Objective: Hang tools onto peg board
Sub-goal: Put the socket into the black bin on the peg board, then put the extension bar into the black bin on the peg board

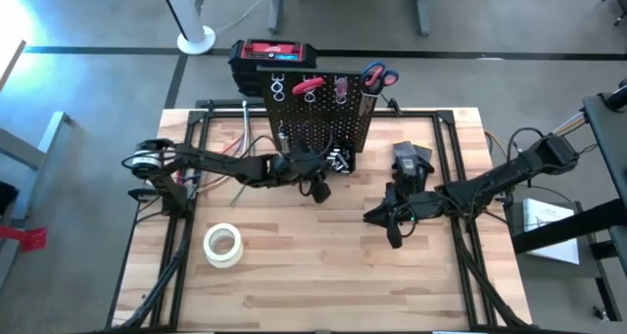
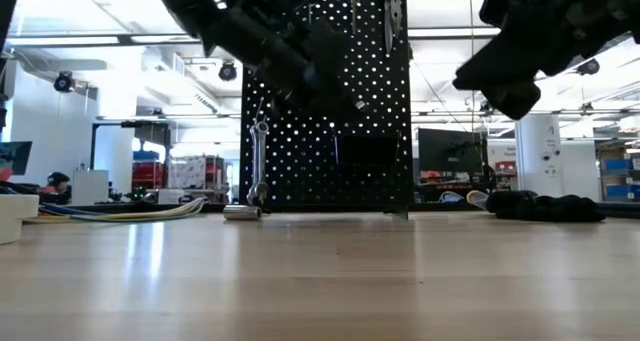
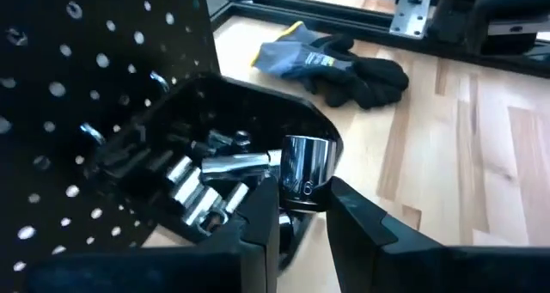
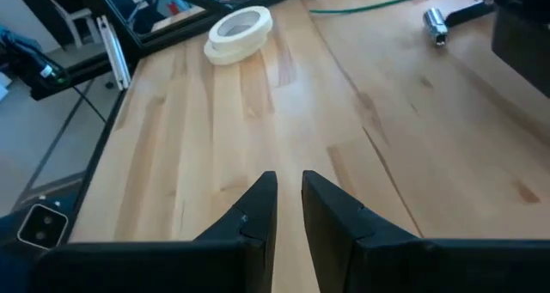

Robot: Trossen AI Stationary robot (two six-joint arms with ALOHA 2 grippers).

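Left wrist view shows my left pincer [image 3: 302, 211] clamped on a silver socket [image 3: 307, 167] just over the peg board's [image 3: 77, 78] bin [image 3: 206, 100] near the desk's far edge, so I should release only once it is squarely above.

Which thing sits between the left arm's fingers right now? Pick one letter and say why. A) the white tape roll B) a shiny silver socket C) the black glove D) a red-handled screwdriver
B: in the left wrist view the left gripper has its fingers closed on a shiny silver socket, held just above the small black bin on the peg board.
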